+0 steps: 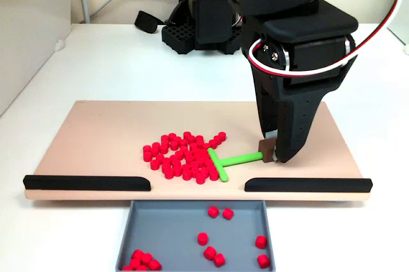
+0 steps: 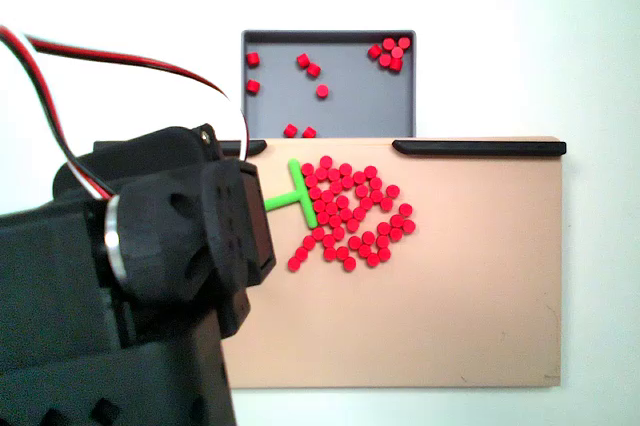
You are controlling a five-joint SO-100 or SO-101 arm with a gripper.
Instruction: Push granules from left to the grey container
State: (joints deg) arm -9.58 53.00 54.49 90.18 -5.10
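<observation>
The granules (image 1: 185,156) are dozens of tiny bright red, short cylindrical pellets of matte plastic. They look light and hard, so they should slide and roll easily and scatter under a quick shove. They are too small and too many to pick up one by one. The sensible hold is on the tool, not on them: a bright green T-shaped plastic pusher stick (image 1: 231,161), best gripped at the far end of its stem so the crossbar sweeps many at once.

The black pincer (image 1: 273,152) comes down on a small brown block at the stem's end and appears closed on it, though the jaw gap itself is hidden in both fixed views. The crossbar touches the right edge of the pile in the front fixed view.

Most pellets lie in a loose heap on the large flat tan board (image 1: 96,138), near the gap between its two black strips. Beyond that gap, against the board's edge on the white tabletop (image 1: 115,61), sits the shallow rectangular slate-grey container (image 1: 172,227). It already holds around a dozen scattered pellets.
</observation>
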